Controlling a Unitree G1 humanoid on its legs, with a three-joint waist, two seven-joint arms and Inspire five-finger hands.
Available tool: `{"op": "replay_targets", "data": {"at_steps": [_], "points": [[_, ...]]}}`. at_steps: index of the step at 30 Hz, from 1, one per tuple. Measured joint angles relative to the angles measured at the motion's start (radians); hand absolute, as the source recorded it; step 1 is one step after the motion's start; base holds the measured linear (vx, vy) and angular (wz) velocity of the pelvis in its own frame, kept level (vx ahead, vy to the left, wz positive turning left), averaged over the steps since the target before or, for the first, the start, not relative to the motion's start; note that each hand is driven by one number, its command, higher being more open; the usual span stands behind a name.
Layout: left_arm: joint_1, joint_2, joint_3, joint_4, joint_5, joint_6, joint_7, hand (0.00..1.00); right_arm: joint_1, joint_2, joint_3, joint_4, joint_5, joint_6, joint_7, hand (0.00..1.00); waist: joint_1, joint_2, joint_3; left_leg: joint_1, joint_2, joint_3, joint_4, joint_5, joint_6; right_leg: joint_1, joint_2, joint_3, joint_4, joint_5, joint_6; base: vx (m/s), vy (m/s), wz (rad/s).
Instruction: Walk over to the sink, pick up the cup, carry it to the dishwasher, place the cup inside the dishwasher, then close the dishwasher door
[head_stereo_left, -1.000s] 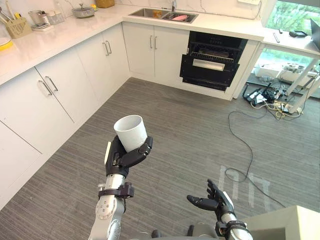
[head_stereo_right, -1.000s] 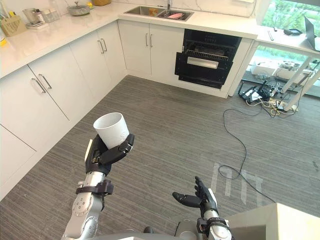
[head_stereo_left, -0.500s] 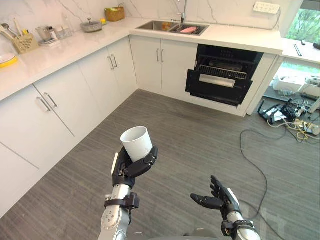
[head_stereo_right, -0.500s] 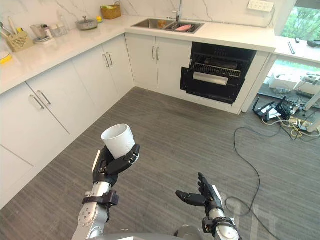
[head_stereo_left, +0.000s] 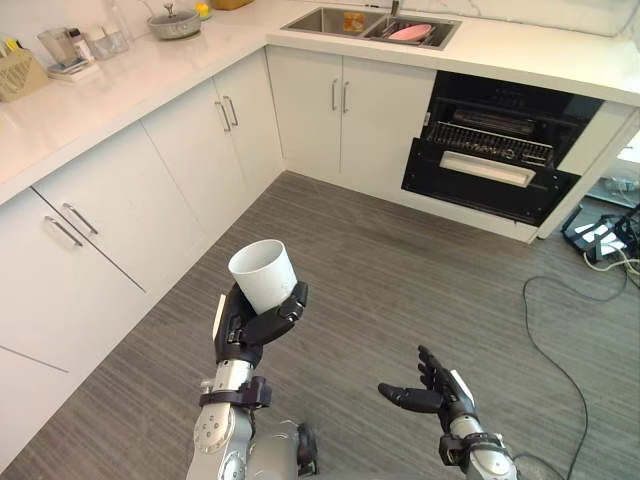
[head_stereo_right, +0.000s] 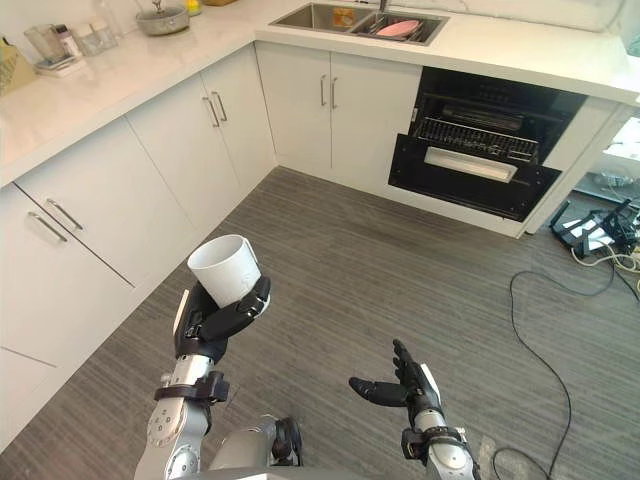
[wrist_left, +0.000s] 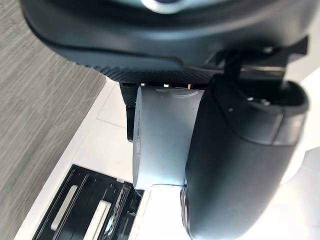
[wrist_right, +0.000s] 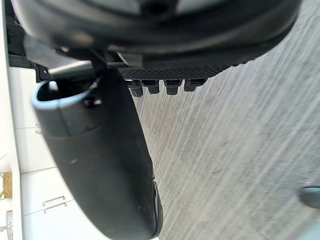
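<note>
The robot is carrying the white cup (head_stereo_left: 265, 275) across the kitchen floor (head_stereo_left: 400, 290), and what is changing is its own vantage, not the things around it. The whole scene is sliding in both eye views. The open dishwasher (head_stereo_left: 495, 165) is now sitting larger and lower in the frame than a moment ago, while the wall behind the tabletop (head_stereo_left: 120, 85) is slipping out of sight. I'm taking that as the robot closing in on the dishwasher, though it is still well apart from it.

The left hand (head_stereo_left: 255, 325) is keeping the same grip throughout. Its fingers and thumb are wrapping round the lower part of the cup, which is staying roughly upright with its mouth up, raised in front of the chest. The right hand (head_stereo_left: 435, 393) is hanging low with its palm turned inward and its fingers loosely spread, holding nothing, much as before.

So the pick-up at the sink (head_stereo_left: 345, 20) is looking done and the carry is under way. Placing the cup and closing the door are both still ahead. The dishwasher front is standing open on a dark interior with a rack (head_stereo_left: 485, 143) showing.

I'm not making out any label or writing on the cup, the cabinets (head_stereo_left: 340, 120) or the dishwasher.
</note>
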Motion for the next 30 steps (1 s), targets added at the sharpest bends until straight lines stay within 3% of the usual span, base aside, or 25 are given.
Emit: {"op": "replay_targets", "data": {"at_steps": [2,3,6,8,9,10,12,13,15,16,17,18,19,20,22,24,25,27,30], "points": [[0.007,0.008,-0.001,0.0,0.0,0.004,0.008,0.0,0.006,0.013,0.004,0.02,-0.002,0.0,0.001,1.0,-0.002,0.004,0.0,0.113,-0.017,-0.004,-0.054,-0.025,0.003,-0.055,0.008,-0.017,0.104,-0.038,-0.033,0.56,0.174,0.06],[0.004,0.008,0.001,-0.001,-0.001,0.003,0.013,0.0,0.012,0.014,0.01,0.024,-0.005,0.0,0.002,1.0,-0.007,0.016,-0.004,0.185,-0.02,-0.022,-0.12,-0.024,0.0,-0.102,0.04,-0.049,0.098,-0.071,-0.05,0.49,0.122,0.15],[-0.026,0.022,-0.008,-0.015,-0.001,0.003,0.016,0.0,0.014,0.015,0.015,0.02,-0.005,-0.01,0.002,1.0,-0.026,0.032,0.001,0.295,-0.013,-0.065,-0.236,-0.011,-0.014,-0.23,0.114,-0.103,-0.018,-0.098,-0.07,0.42,0.053,0.4],[-0.068,0.031,-0.031,-0.015,-0.001,0.004,0.018,0.0,0.027,0.016,0.015,-0.01,-0.004,-0.012,0.004,1.0,-0.05,0.048,0.01,0.37,0.013,-0.12,-0.287,-0.025,-0.039,-0.346,0.183,-0.082,-0.291,-0.022,-0.047,0.46,-0.014,0.65],[-0.078,0.036,-0.041,-0.015,-0.001,0.005,0.018,0.0,0.037,0.02,0.015,-0.028,-0.004,-0.012,0.005,1.0,-0.053,0.048,0.013,0.394,0.018,-0.137,-0.296,-0.037,-0.06,-0.371,0.2,-0.054,-0.414,0.056,-0.04,0.58,-0.11,0.67],[-0.074,0.044,-0.056,-0.015,0.0,0.006,0.017,0.0,0.059,0.03,0.015,-0.057,-0.004,-0.012,0.007,1.0,-0.053,0.031,0.017,0.45,0.023,-0.144,-0.296,-0.066,-0.102,-0.374,0.21,-0.026,-0.575,0.192,-0.044,0.49,-0.106,0.55],[-0.048,0.046,-0.067,-0.016,0.0,0.008,0.017,0.0,0.085,0.038,0.02,-0.075,-0.004,-0.012,0.009,1.0,-0.057,0.013,0.003,0.502,0.022,-0.144,-0.296,-0.098,-0.121,-0.366,0.201,-0.018,-0.596,0.26,-0.063,0.44,-0.159,0.56],[-0.03,0.032,-0.074,-0.017,0.001,0.013,0.016,0.0,0.103,0.034,0.02,-0.1,-0.005,-0.011,0.014,1.0,-0.07,0.018,-0.01,0.562,0.045,-0.147,-0.307,-0.146,-0.137,-0.368,0.207,-0.024,-0.5,0.322,-0.104,0.71,-0.266,0.54],[-0.004,0.003,-0.085,-0.022,0.0,0.017,0.019,0.0,0.086,0.036,0.019,-0.111,-0.005,-0.004,0.019,1.0,-0.059,0.05,-0.017,0.551,0.101,-0.133,-0.167,-0.156,-0.152,-0.376,0.233,-0.044,-0.387,0.254,-0.134,0.58,-0.229,0.25],[-0.001,-0.017,-0.091,-0.025,0.002,0.017,0.021,0.0,0.085,0.036,0.018,-0.141,-0.005,0.001,0.021,1.0,-0.059,0.077,-0.025,0.474,0.151,-0.134,-0.001,-0.131,-0.145,-0.363,0.252,-0.068,-0.381,0.222,-0.145,0.51,-0.259,0.12],[0.001,-0.043,-0.1,-0.038,0.007,0.017,0.022,0.0,0.084,0.034,0.011,-0.183,-0.005,0.003,0.026,1.0,-0.055,0.104,-0.026,0.378,0.229,-0.118,0.211,-0.011,-0.127,-0.331,0.29,-0.088,-0.377,0.175,-0.165,0.5,-0.25,0.11],[0.002,-0.05,-0.103,-0.042,0.01,0.017,0.022,0.0,0.084,0.034,0.01,-0.195,-0.005,0.003,0.027,1.0,-0.051,0.11,-0.026,0.351,0.267,-0.096,0.28,0.064,-0.111,-0.31,0.308,-0.089,-0.379,0.157,-0.172,0.5,-0.245,-0.03],[0.006,-0.058,-0.104,-0.042,0.011,0.017,0.022,0.0,0.085,0.035,0.009,-0.206,-0.005,0.003,0.026,1.0,-0.049,0.112,-0.023,0.317,0.321,-0.075,0.374,0.185,-0.101,-0.264,0.332,-0.089,-0.398,0.133,-0.185,0.51,-0.187,-0.09],[0.011,-0.063,-0.106,-0.042,0.011,0.017,0.018,0.0,0.083,0.037,0.004,-0.21,-0.004,0.003,0.024,1.0,-0.05,0.113,-0.024,0.266,0.354,-0.077,0.466,0.162,-0.114,-0.207,0.353,-0.091,-0.429,0.111,-0.199,0.61,-0.194,-0.08],[0.011,-0.059,-0.105,-0.041,0.01,0.017,0.01,0.0,0.079,0.027,-0.003,-0.211,0.001,0.002,0.011,1.0,-0.051,0.108,-0.025,0.185,0.343,-0.058,0.473,0.068,-0.117,-0.128,0.362,-0.084,-0.491,0.101,-0.218,0.54,-0.143,-0.07],[0.011,-0.058,-0.105,-0.041,0.008,0.015,0.004,0.0,0.077,0.004,0.0,-0.211,0.004,0.002,-0.01,1.0,-0.041,0.104,-0.027,0.103,0.294,-0.006,0.272,-0.021,-0.111,-0.044,0.36,-0.064,-0.568,0.092,-0.225,0.47,-0.076,-0.16],[0.011,-0.058,-0.104,-0.041,0.006,0.015,0.002,0.0,0.073,0.003,0.001,-0.21,0.005,0.002,-0.015,1.0,-0.033,0.102,-0.027,0.087,0.271,-0.006,0.195,-0.027,-0.117,-0.032,0.355,-0.054,-0.576,0.087,-0.224,0.45,-0.019,-0.38],[0.012,-0.047,-0.105,-0.04,-0.001,0.015,-0.01,0.0,0.04,-0.002,0.011,-0.178,0.015,0.002,-0.036,1.0,-0.015,0.079,-0.015,0.052,0.156,-0.08,-0.109,0.013,-0.133,0.023,0.328,-0.001,-0.587,0.063,-0.194,0.43,0.033,-0.58],[0.014,-0.027,-0.105,-0.039,-0.001,0.015,-0.025,0.0,0.011,-0.008,0.036,-0.136,0.016,0.001,-0.053,1.0,0.0,0.075,-0.015,0.026,0.112,-0.117,-0.237,0.109,-0.15,0.061,0.318,0.065,-0.574,0.006,-0.166,0.37,0.115,-0.8]]}}
